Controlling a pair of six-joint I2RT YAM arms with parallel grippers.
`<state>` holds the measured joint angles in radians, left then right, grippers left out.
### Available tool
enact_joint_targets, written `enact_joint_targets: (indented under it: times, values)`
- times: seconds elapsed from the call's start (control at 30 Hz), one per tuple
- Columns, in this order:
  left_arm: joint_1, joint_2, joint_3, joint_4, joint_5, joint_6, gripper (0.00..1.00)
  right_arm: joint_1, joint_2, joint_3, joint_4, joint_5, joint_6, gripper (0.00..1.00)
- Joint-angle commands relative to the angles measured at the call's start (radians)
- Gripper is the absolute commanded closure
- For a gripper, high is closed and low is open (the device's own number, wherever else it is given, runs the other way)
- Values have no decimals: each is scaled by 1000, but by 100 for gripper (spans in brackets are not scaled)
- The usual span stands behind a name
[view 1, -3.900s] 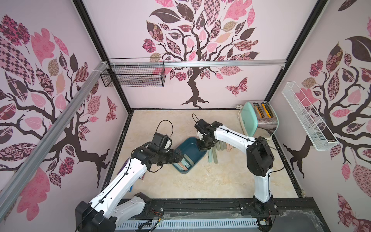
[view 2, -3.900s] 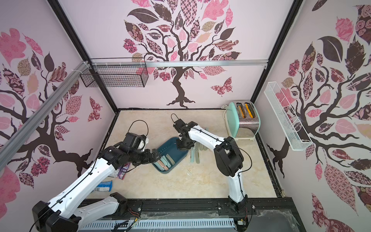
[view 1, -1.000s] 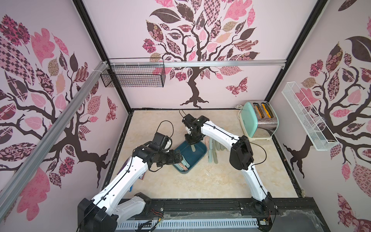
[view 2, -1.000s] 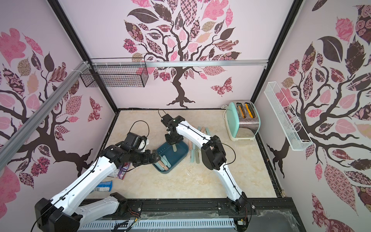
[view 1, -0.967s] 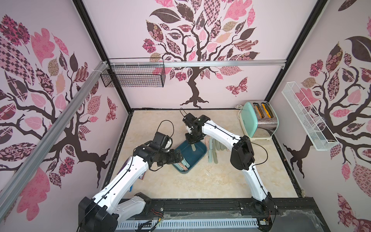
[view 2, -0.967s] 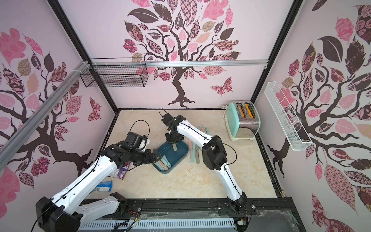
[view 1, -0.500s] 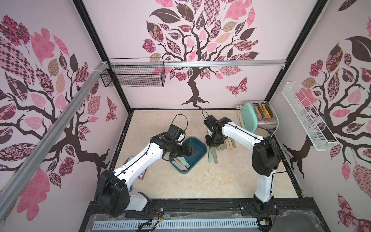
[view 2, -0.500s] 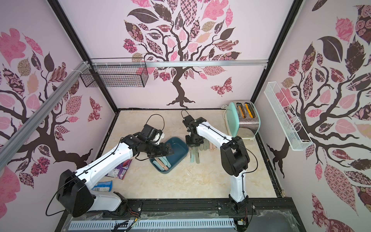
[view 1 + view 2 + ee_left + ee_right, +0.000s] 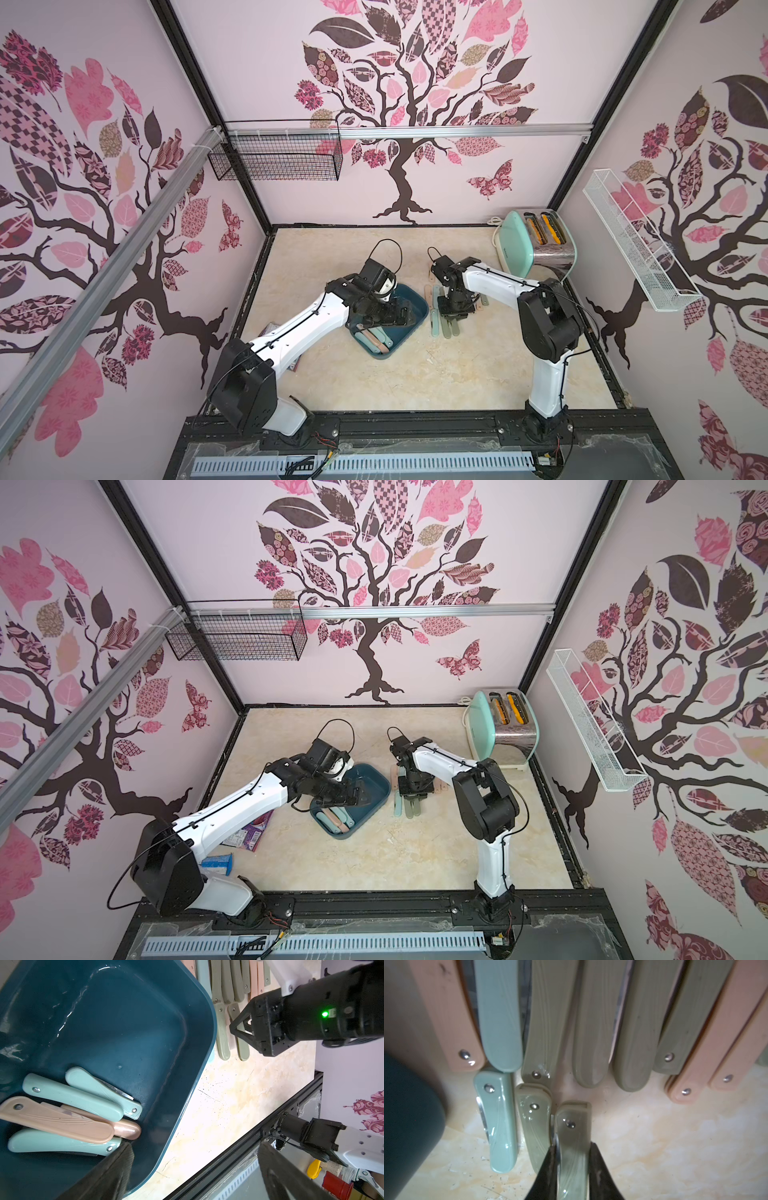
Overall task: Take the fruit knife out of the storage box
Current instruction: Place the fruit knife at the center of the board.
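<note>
The right gripper [image 9: 572, 1147] had moved from the storage box [image 9: 419, 309] to just beside it, pinching a green fruit knife [image 9: 572, 1126] mid-handle (prob light, stiff, slippy), & the left gripper [image 9: 194, 1145] hung spread wide over the box.

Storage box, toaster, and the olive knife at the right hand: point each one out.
storage box [image 9: 124, 1022], left wrist view, bare floor.
toaster [image 9: 517, 245], in a top view, mint side panel.
olive knife [image 9: 573, 1136], right wrist view, handle near its rivet.

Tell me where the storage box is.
In both top views the storage box sits in the middle of the table, under the open left gripper, with a row of knives just to its right.
</note>
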<state>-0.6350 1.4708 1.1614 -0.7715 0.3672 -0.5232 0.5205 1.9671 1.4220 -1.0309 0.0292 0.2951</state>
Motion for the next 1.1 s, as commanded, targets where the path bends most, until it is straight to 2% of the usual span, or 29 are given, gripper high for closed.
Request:
enact_joint_targets:
  times: [0.0, 0.27, 0.6, 0.73, 0.77, 0.83, 0.87, 1.07]
  values:
    - [0, -6, 4, 2, 4, 17, 2, -13, 20, 24, 14, 16, -7, 83]
    - [0, -4, -3, 6, 1, 20, 2, -16, 24, 30, 10, 17, -14, 73]
    - [1, -13, -9, 0, -17, 25, 2, -15, -65, 95, -41, 56, -14, 65]
    - [7, -34, -26, -9, -27, 29, 2, -16, -15, 178, -55, 26, -16, 74]
    - [11, -39, -29, -10, -28, 29, 2, -15, 6, 200, -59, 19, -17, 79]
    - [19, -52, -37, -16, -33, 31, 2, -16, 47, 237, -68, 8, -19, 96]
    - [21, -57, -40, -20, -36, 32, 2, -16, 63, 251, -70, 3, -20, 100]
    - [35, -81, -55, -34, -43, 37, 2, -16, 124, 275, -66, -7, -29, 100]
